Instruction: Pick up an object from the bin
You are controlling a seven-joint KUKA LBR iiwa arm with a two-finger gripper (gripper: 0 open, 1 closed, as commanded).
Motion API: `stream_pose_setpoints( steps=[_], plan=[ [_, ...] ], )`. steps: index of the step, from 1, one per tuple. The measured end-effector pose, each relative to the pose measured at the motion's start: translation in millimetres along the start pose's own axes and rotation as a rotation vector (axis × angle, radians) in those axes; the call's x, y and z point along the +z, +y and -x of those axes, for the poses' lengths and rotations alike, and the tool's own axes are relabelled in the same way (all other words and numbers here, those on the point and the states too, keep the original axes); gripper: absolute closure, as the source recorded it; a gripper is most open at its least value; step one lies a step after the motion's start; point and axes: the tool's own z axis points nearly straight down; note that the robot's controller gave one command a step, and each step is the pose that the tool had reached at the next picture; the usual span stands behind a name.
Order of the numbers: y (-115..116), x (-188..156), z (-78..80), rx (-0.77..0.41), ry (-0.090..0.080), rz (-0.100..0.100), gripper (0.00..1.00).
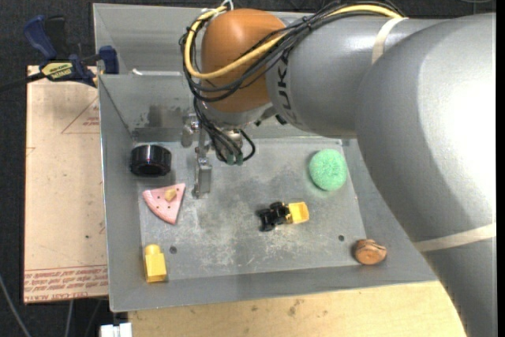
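My gripper (202,184) hangs low in the left half of the bin, under the orange wrist cover. One metal fingertip shows, just right of a pink triangular wedge (164,203) with a tan spot on it. A black ring-shaped roll (150,160) lies up and to the left of the fingertip. Nothing shows between the fingers.
A yellow block (155,263) sits near the bin's front left corner. A black-and-yellow toy piece (283,214) lies mid-floor, a green ball (327,170) to the right, and a brown round piece (369,252) at the front right. The arm covers the bin's back right.
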Motion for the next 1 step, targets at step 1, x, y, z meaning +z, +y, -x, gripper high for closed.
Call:
stream_pose_setpoints(
  steps=[1],
  plan=[
    [26.2,42.1,13.4,-0.18,0.007,0.0,0.0]
  ],
)
